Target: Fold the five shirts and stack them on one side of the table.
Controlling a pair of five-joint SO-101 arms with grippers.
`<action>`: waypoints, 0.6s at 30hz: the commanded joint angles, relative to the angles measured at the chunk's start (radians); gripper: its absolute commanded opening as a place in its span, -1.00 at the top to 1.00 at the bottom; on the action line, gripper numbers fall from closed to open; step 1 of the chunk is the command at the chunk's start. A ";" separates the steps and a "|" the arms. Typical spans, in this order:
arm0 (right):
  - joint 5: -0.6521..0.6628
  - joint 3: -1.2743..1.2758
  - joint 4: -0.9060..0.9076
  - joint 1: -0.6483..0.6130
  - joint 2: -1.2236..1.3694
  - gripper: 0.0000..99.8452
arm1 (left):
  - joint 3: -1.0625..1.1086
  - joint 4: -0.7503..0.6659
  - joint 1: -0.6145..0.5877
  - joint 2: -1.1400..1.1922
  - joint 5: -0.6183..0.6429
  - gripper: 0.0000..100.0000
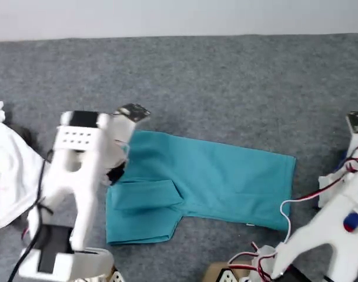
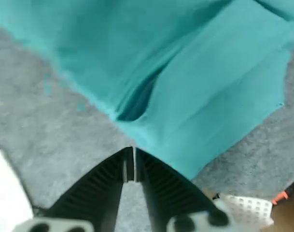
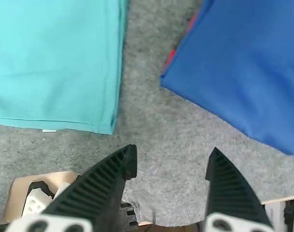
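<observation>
Our left gripper (image 2: 130,155) is clenched at the left edge of the teal shirt (image 1: 226,176), likely for folding. Our right gripper (image 3: 172,157) hangs released by its right hem.

The teal shirt (image 1: 226,176) is smooth, matt cloth, the table cover (image 1: 226,76) rough grey felt. The right gripper's (image 3: 173,150) fingers (image 3: 103,181) are ribbed, matt black plastic.

Teal shirt (image 1: 214,176) flat mid-table, sleeve folded in; crumpled white shirt (image 1: 8,170), blue shirt (image 3: 243,63) either side.
</observation>
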 commanded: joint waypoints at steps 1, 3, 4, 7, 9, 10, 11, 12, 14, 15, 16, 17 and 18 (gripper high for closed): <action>-0.008 -0.002 0.039 0.048 -0.042 0.52 | -0.039 -0.028 0.069 0.064 -0.005 0.83; -0.006 -0.002 0.039 0.071 -0.042 0.52 | -0.039 -0.040 0.084 0.114 -0.005 0.80; -0.005 -0.002 0.039 0.084 -0.042 0.52 | -0.042 -0.040 0.087 0.137 -0.005 0.79; -0.002 -0.002 0.039 0.122 -0.042 0.52 | -0.090 -0.044 0.083 0.186 -0.006 0.76; -0.002 -0.002 0.041 0.143 -0.042 0.52 | -0.139 -0.038 0.081 0.204 -0.006 0.73; -0.002 -0.002 0.041 0.151 -0.042 0.52 | -0.159 -0.038 0.083 0.207 -0.006 0.73; -0.002 -0.002 0.041 0.159 -0.042 0.52 | -0.177 -0.038 0.086 0.209 -0.006 0.71; -0.002 -0.002 0.041 0.163 -0.044 0.52 | -0.189 -0.038 0.086 0.209 -0.009 0.70; -0.002 -0.002 0.041 0.173 -0.044 0.52 | -0.217 -0.014 0.081 0.213 -0.041 0.68; 0.000 -0.002 0.041 0.173 -0.044 0.52 | -0.226 0.002 0.078 0.215 -0.058 0.68; 0.000 -0.002 0.041 0.176 -0.044 0.52 | -0.237 0.015 0.068 0.215 -0.074 0.68; 0.000 -0.002 0.041 0.177 -0.044 0.52 | -0.243 0.026 0.057 0.213 -0.086 0.68; 0.000 -0.002 0.041 0.176 -0.044 0.52 | -0.248 0.034 0.046 0.213 -0.098 0.68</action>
